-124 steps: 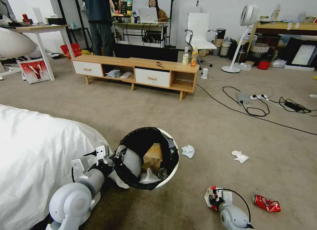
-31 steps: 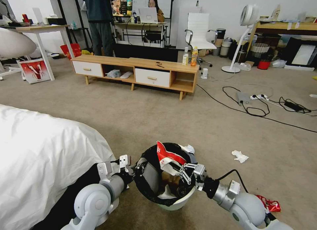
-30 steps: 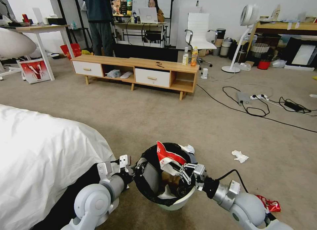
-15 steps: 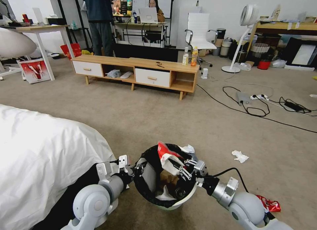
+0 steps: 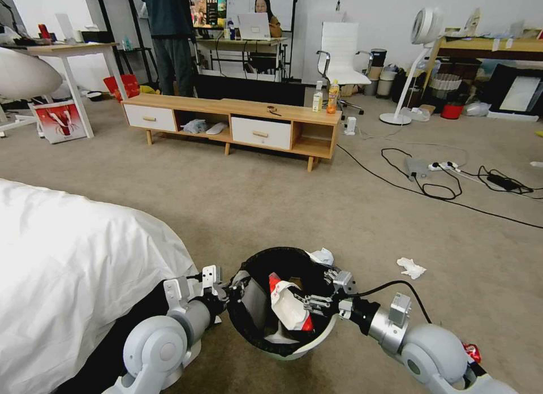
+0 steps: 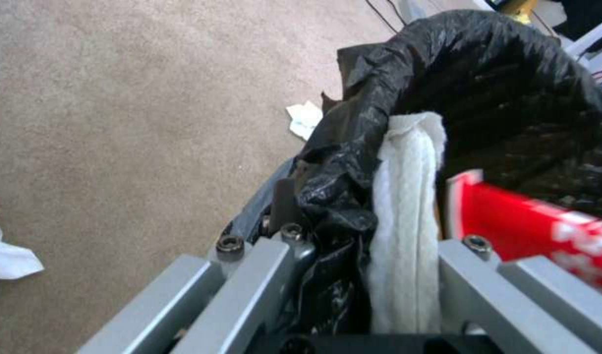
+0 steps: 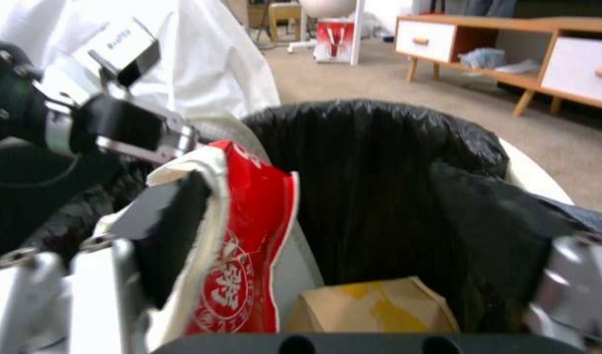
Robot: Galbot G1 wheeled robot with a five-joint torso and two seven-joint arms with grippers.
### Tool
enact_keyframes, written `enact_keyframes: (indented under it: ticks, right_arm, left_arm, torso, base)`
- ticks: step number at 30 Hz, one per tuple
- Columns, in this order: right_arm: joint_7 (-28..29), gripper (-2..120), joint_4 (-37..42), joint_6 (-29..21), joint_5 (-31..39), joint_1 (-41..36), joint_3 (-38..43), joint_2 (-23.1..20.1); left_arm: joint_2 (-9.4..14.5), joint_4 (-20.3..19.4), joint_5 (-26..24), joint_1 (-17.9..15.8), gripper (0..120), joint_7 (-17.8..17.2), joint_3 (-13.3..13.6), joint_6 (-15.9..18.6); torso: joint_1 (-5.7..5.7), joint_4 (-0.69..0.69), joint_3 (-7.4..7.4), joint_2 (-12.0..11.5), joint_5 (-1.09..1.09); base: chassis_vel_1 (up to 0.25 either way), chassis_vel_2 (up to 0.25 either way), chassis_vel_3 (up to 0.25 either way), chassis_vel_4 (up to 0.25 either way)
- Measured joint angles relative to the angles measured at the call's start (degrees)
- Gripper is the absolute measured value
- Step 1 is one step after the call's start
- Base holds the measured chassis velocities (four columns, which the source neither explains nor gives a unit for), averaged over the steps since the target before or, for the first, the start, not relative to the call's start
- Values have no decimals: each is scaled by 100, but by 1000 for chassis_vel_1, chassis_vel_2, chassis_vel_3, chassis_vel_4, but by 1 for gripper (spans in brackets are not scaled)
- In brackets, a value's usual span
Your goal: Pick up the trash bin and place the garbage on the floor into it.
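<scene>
My left gripper pinches the trash bin rim, holding it up beside the bed. My right gripper jaws are wide apart; the red wrapper drops inside. Next I must fetch the tissue from the floor.

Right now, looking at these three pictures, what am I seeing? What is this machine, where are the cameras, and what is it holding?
It is a two-armed robot. The wide picture comes from its head; the other two come from cameras on its wrists. The left gripper clamps the rim of the trash bin, a white bin with a black liner. The right gripper, opened over the bin, is letting go of a red-white snack wrapper; a brown paper bag lies inside. On the carpet, two crumpled tissues remain, one just behind the bin.
</scene>
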Motion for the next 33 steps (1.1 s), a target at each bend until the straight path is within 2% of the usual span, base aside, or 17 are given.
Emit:
enact_keyframes:
  ticks: [2,9,12,13,14,15,18,19,21,22,24,33]
  right_arm:
    - [-7,98,71,61,1,-6,38,0]
    - [65,100,329,68,87,-45,172,-33]
    - [437,100,670,-627,298,-154,313,-76]
    - [437,100,670,-627,298,-154,313,-76]
    - [630,100,789,-1015,405,-181,361,-78]
    - [630,100,789,-1015,405,-181,361,-78]
    - [1993,100,1303,-2886,1433,-125,444,-30]
    - [1993,100,1303,-2886,1433,-125,444,-30]
    - [3045,100,1476,-3562,2160,-13,363,57]
    - [3045,100,1476,-3562,2160,-13,363,57]
    - [3414,100,1509,-3714,2405,6,333,103]
    - [3507,100,1468,-3709,2461,-14,328,136]
  left_arm:
    - [-12,23,0,-9,7,1,-42,-5]
    - [-22,58,6,-30,7,1,-93,-8]
    - [-41,59,32,-26,7,1,-94,-9]
    - [-41,59,32,-26,7,1,-94,-9]
    - [-49,58,40,-19,7,1,-94,-10]
    - [-49,58,40,-19,7,1,-94,-10]
    - [-50,28,56,15,7,9,-104,-10]
    - [-50,28,56,15,7,9,-104,-10]
    - [-38,4,63,40,7,9,-118,-9]
    - [-38,4,63,40,7,9,-118,-9]
    - [-30,-23,63,58,7,13,-129,-9]
    - [-27,-48,63,56,7,22,-117,-9]
  torso:
    - [0,0,0,0,0]
    - [0,0,0,0,0]
    - [0,0,0,0,1]
    - [0,0,0,0,1]
    - [0,0,0,0,0]
    - [0,0,0,0,0]
    - [0,-1,0,0,0]
    - [0,-1,0,0,0]
    - [0,2,0,0,0]
    - [0,2,0,0,0]
    - [0,1,0,0,0]
    - [0,0,0,0,0]
  base:
    - [0,0,0,0]
    - [0,0,0,0]
    - [0,0,0,0]
    - [0,0,0,0]
    - [0,0,0,0]
    - [0,0,0,0]
    - [0,0,0,0]
    - [0,0,0,0]
    - [0,0,0,0]
    - [0,0,0,0]
    - [0,0,0,0]
    - [0,0,0,0]
